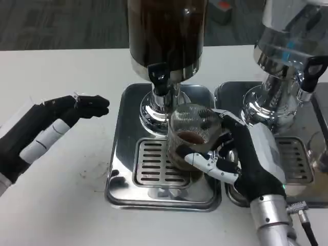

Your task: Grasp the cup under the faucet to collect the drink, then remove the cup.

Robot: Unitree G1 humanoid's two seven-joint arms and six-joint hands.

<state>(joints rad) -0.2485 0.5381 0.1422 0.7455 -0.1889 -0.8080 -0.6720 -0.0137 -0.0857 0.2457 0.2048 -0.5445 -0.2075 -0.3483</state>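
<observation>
The robot's left hand [48, 132] is showing mostly black fingers with white segments set along them. Its right hand [246, 159] is wearing a glossy white back plate over black fingers with white segments behind the tips, and is joining a ribbed silver forearm [274, 223] with black cables [303, 218] trailing beside it.

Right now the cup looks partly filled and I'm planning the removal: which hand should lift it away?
Right hand: it already grips the cup under the faucet. The left hand hovers apart, holding nothing.
</observation>
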